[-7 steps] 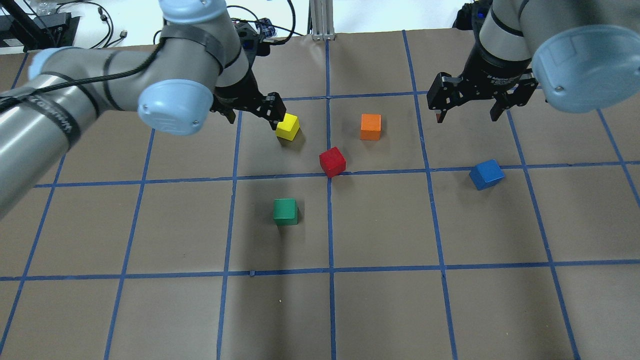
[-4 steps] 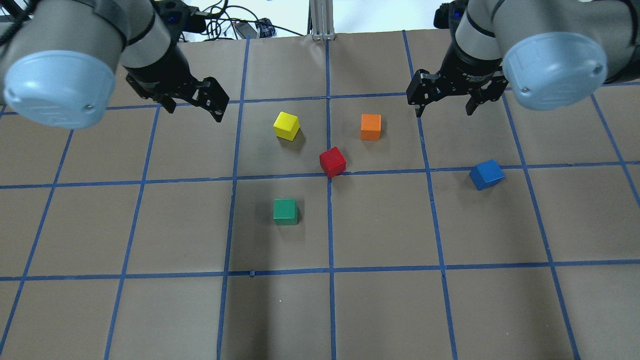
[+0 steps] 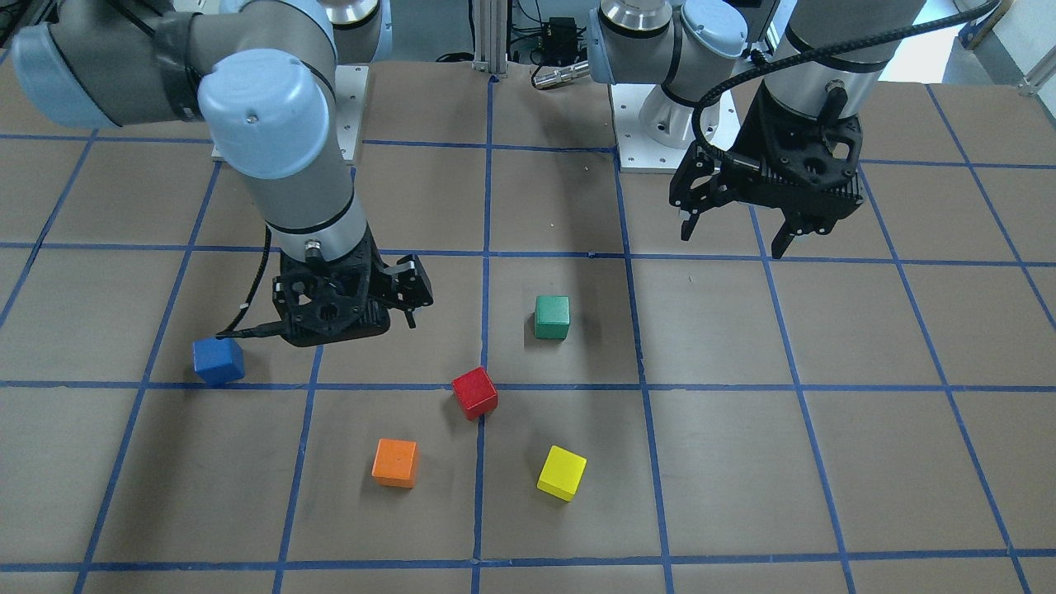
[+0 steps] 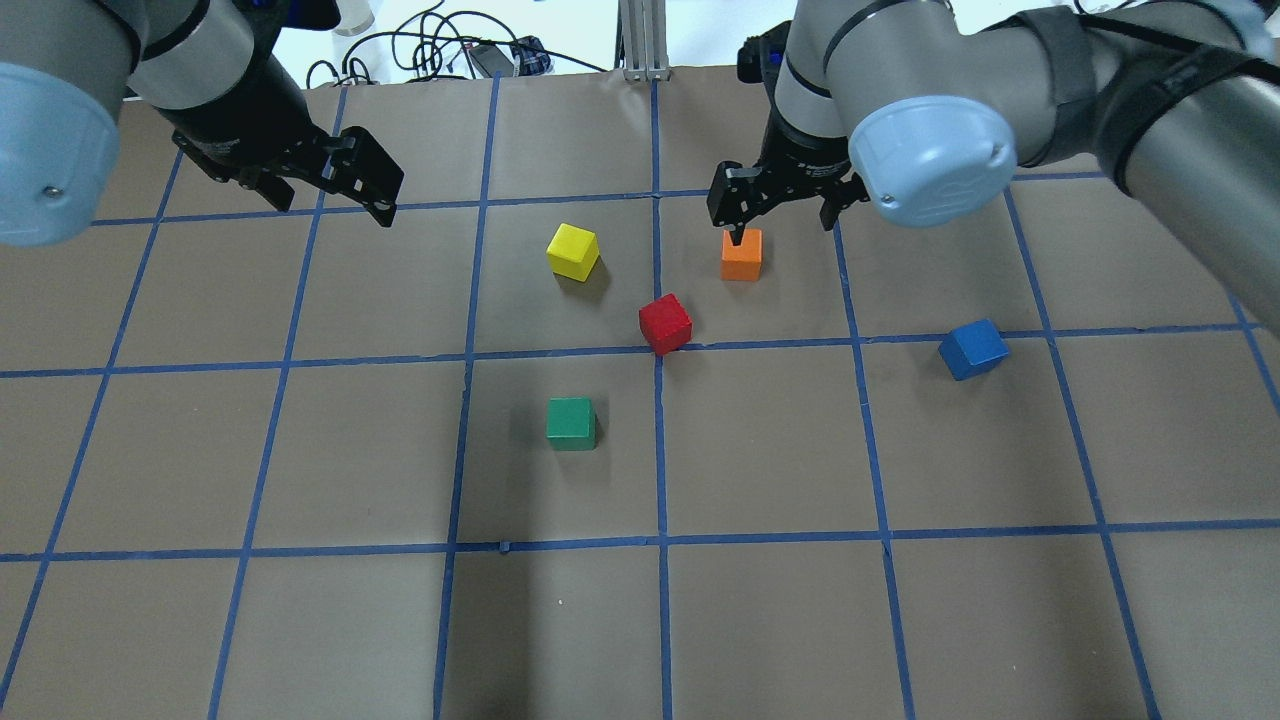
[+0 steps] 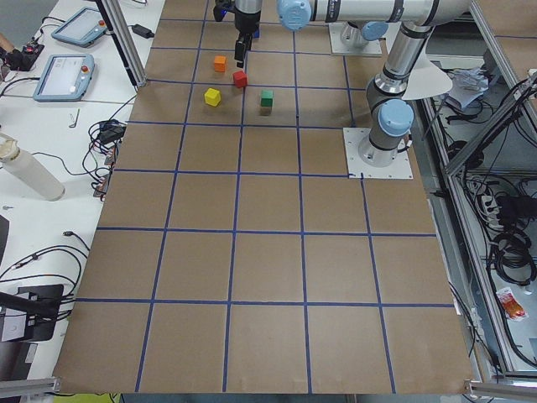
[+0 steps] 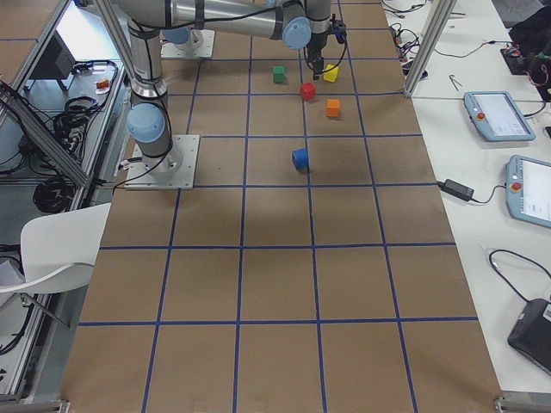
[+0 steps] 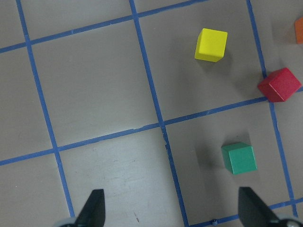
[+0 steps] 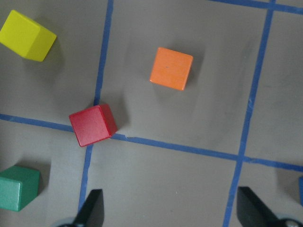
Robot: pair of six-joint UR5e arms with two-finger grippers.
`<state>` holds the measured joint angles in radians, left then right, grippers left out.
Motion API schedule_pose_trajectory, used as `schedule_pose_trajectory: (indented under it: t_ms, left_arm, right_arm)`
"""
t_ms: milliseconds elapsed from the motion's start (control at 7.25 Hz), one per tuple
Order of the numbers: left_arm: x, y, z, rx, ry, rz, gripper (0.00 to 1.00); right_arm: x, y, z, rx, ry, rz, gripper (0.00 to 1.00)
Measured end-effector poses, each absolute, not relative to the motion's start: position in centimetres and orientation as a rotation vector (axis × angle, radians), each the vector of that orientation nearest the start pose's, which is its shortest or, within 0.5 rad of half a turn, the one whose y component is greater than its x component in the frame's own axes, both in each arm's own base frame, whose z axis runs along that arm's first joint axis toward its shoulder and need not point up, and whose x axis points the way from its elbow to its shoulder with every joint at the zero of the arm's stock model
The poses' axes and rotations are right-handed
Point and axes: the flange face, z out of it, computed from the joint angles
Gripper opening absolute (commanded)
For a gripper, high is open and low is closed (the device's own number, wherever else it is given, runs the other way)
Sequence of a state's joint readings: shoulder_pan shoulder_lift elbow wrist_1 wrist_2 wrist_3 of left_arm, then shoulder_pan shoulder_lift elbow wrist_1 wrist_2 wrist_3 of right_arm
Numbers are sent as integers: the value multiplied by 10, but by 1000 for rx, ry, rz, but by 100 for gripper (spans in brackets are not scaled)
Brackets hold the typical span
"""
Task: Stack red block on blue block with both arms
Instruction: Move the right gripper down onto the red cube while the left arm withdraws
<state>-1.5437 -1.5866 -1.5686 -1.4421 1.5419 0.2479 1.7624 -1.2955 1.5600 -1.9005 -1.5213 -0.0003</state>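
The red block [image 4: 665, 323] sits on the brown table near the centre, on a blue tape crossing; it also shows in the right wrist view [image 8: 93, 125] and the left wrist view [image 7: 279, 85]. The blue block [image 4: 972, 348] lies alone to the right, also seen in the front view [image 3: 219, 361]. My right gripper [image 4: 780, 230] is open and empty. It hovers above the table near the orange cube, between the two blocks. My left gripper [image 4: 325, 195] is open and empty, high at the far left, also seen in the front view [image 3: 733, 243].
An orange cube [image 4: 741, 253] sits just beyond the red block. A yellow cube [image 4: 573, 251] sits to the red block's far left and a green cube [image 4: 570, 422] to its near left. Blue tape lines grid the table.
My left gripper has pulled back left, away from the yellow cube. My right gripper has swung left from the far right to beside the orange cube. No block has moved.
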Motion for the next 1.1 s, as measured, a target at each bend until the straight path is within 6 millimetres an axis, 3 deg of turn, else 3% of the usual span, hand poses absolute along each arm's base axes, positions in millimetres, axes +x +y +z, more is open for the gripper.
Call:
schedule_pose_trajectory:
  t_ms: [552, 1103]
  left_arm:
    - [-124, -512, 492, 350, 3129, -73, 100]
    - [-120, -509, 494, 309, 3109, 8, 100]
  right_arm:
    - [312, -567, 310, -546, 3038, -58, 100]
    - [338, -573, 256, -644, 3017, -17, 100]
